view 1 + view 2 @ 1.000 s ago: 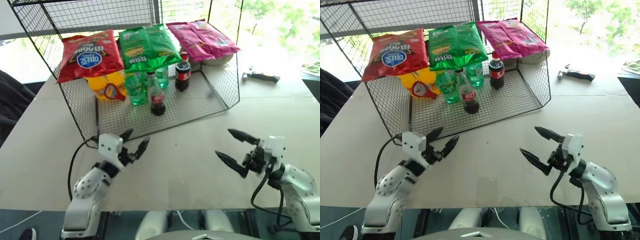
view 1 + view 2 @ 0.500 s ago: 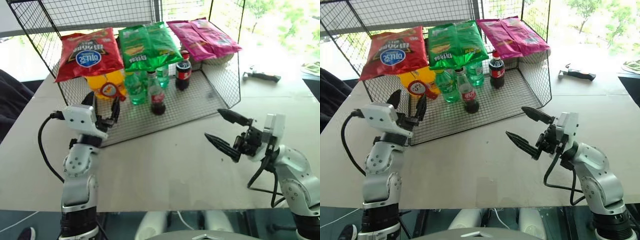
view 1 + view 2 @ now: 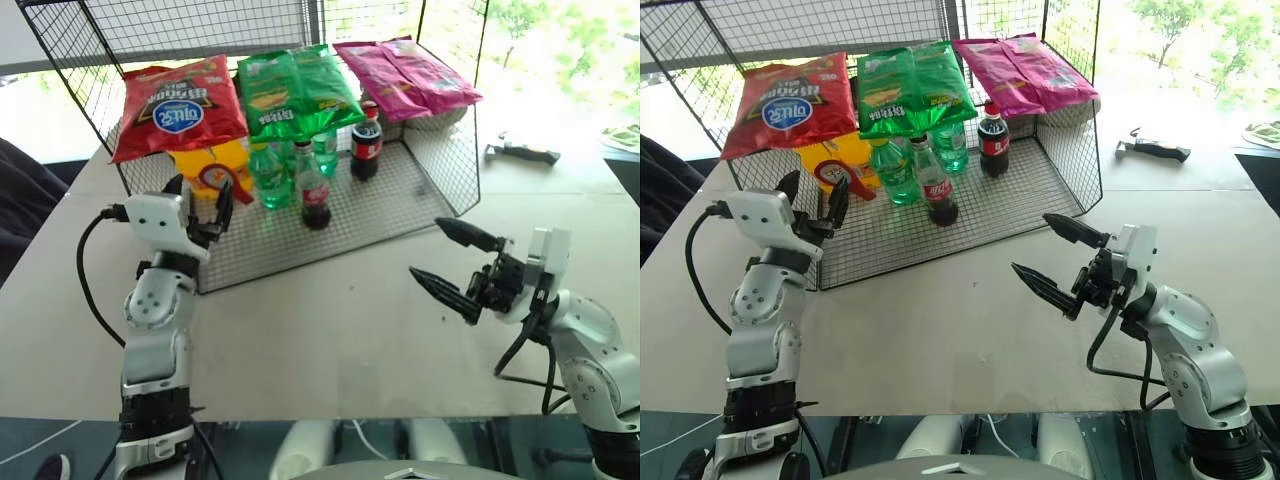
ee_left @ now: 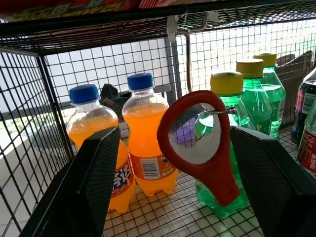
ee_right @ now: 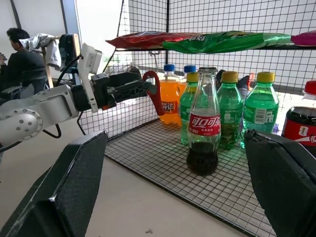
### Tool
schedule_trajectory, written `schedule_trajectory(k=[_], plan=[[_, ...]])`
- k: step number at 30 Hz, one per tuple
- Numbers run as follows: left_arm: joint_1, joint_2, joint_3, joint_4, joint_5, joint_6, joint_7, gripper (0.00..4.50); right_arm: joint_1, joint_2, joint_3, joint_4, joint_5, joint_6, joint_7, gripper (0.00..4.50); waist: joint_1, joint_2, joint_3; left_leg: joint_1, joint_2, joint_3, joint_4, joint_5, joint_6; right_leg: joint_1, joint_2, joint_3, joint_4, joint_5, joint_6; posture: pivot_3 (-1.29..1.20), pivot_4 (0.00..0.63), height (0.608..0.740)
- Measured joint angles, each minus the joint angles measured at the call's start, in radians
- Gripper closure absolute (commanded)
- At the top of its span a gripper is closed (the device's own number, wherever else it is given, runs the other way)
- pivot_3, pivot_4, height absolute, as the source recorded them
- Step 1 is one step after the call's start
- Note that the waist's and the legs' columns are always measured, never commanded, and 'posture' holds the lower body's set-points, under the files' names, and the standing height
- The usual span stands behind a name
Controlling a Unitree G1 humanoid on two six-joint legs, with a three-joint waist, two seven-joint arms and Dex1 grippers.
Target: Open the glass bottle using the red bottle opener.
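Opener hanging in rack, left gripper (image 3: pixel 199 203) at it

The opener (image 4: pixel 197 143) is hanging centre-left below chip bags (image 3: pixel 180 105); both grippers, right gripper (image 3: pixel 452 262) included, are being held apart, empty.

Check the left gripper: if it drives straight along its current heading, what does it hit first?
Most likely the red bottle opener, hanging from a hook directly between the open fingers of the left gripper. Orange bottles and green bottles stand behind it. How far off the opener hangs is hard to judge.
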Motion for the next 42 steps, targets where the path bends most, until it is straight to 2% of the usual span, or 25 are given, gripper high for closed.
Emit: schedule_trajectory(k=[6, 9, 12, 23, 25, 28, 29, 30, 31, 42], plan=[[-0.004, 0.000, 0.000, 0.002, -0.002, 0.000, -0.016, 0.85, 0.009, 0.003, 0.000, 0.000, -0.012, -0.002, -0.006, 0.05, 0.000, 0.000, 0.000, 0.000, 0.000, 0.000, 0.000, 0.000, 0.000, 0.000, 0.000, 0.000, 0.001, 0.000, 0.000, 0.00, 0.150, 0.740], [-0.004, 0.000, 0.000, 0.002, -0.005, 0.000, -0.019, 1.64, 0.013, 0.003, 0.000, 0.000, -0.015, -0.003, -0.006, 0.00, 0.000, 0.000, 0.000, 0.000, 0.000, 0.000, 0.000, 0.000, -0.001, -0.001, 0.000, 0.000, 0.002, 0.000, 0.000, 0.00, 0.150, 0.740], [-0.004, 0.000, 0.003, 0.002, -0.010, 0.000, -0.019, 2.87, 0.014, 0.003, 0.000, 0.000, -0.016, -0.003, -0.005, 0.00, 0.000, 0.000, 0.000, 0.000, 0.000, 0.000, 0.000, 0.000, -0.001, -0.001, 0.000, 0.000, 0.002, 0.000, 0.000, 0.00, 0.150, 0.740], [0.002, -0.006, 0.009, 0.001, -0.022, 0.000, -0.016, 2.87, 0.014, 0.005, 0.000, 0.003, -0.019, -0.003, 0.003, 0.00, 0.000, -0.001, 0.000, 0.000, 0.000, 0.000, 0.000, 0.001, -0.001, -0.001, 0.000, 0.000, 0.002, 0.000, 0.000, 0.00, 0.150, 0.740], [0.012, -0.016, 0.012, -0.001, -0.053, 0.004, -0.022, 2.36, 0.014, 0.005, 0.000, 0.009, -0.022, -0.003, 0.003, 0.00, 0.000, -0.001, 0.000, 0.000, 0.000, 0.000, 0.000, 0.001, -0.001, -0.001, 0.000, 0.000, 0.002, 0.000, 0.000, 0.00, 0.150, 0.740], [0.017, -0.016, 0.012, -0.002, -0.058, 0.005, -0.024, 1.36, 0.014, 0.005, 0.000, 0.009, -0.025, -0.003, 0.004, 0.00, 0.000, -0.001, 0.000, 0.000, 0.000, 0.000, 0.000, 0.001, -0.001, -0.001, 0.000, 0.000, 0.002, 0.000, 0.000, 0.00, 0.150, 0.740], [0.017, -0.016, 0.012, -0.004, -0.058, 0.005, -0.025, 0.73, 0.014, 0.005, 0.000, 0.009, -0.025, -0.003, 0.004, 0.00, 0.000, -0.001, 0.000, 0.000, 0.000, 0.000, 0.000, 0.001, -0.001, -0.001, 0.000, 0.000, 0.002, 0.000, 0.000, 0.00, 0.150, 0.740], [0.017, -0.015, 0.012, -0.004, -0.059, 0.005, -0.025, 0.29, 0.014, 0.005, 0.000, 0.009, -0.026, -0.003, 0.004, 0.00, 0.000, -0.001, 0.000, 0.000, 0.000, 0.000, 0.000, 0.001, -0.001, -0.001, 0.000, 0.000, 0.002, 0.000, 0.000, 0.00, 0.150, 0.740], [0.017, -0.015, 0.012, -0.004, -0.059, 0.005, -0.025, 0.10, 0.014, 0.005, 0.000, 0.009, -0.026, -0.003, 0.004, 0.00, 0.000, -0.001, 0.000, 0.000, 0.000, 0.000, 0.000, 0.001, -0.001, -0.001, 0.000, 0.000, 0.002, 0.000, 0.000, 0.00, 0.150, 0.740], [-0.061, -0.002, 0.012, 0.063, -0.061, 0.012, -0.034, 0.10, 0.015, 0.014, 0.000, 0.009, -0.035, -0.004, 0.003, 0.00, 0.000, -0.002, -0.001, 0.000, 0.000, 0.000, 0.000, 0.001, -0.001, -0.001, 0.000, 0.000, 0.003, 0.000, 0.000, 0.00, 0.150, 0.740]])
